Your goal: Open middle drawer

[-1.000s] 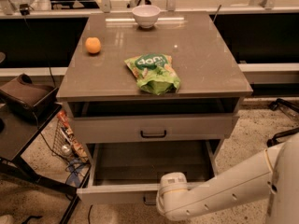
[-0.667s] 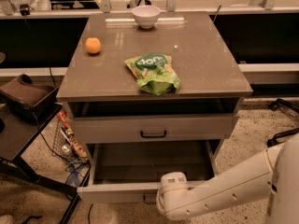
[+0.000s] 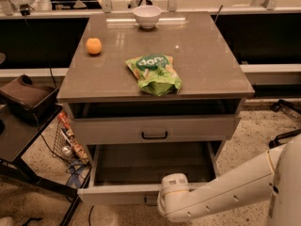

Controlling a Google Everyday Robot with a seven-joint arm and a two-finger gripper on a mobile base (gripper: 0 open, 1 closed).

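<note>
The middle drawer [image 3: 150, 166] is pulled far out below the tabletop. Its plain grey inside is bare. Its front panel [image 3: 117, 195] faces me, with the small black handle [image 3: 149, 201] partly showing at its lower edge. My gripper is at that front panel, right beside the handle, and is mostly hidden behind my white wrist [image 3: 173, 191]. The drawer above [image 3: 154, 128] has a black bar handle [image 3: 154, 135] and stands slightly out, with a dark gap over it.
On the grey cabinet top [image 3: 207, 69] lie a green snack bag [image 3: 155, 73], an orange [image 3: 93, 45] and a white bowl [image 3: 146, 16]. A dark side table with a bag [image 3: 23, 100] stands at the left. A wire basket [image 3: 68, 138] sits on the floor.
</note>
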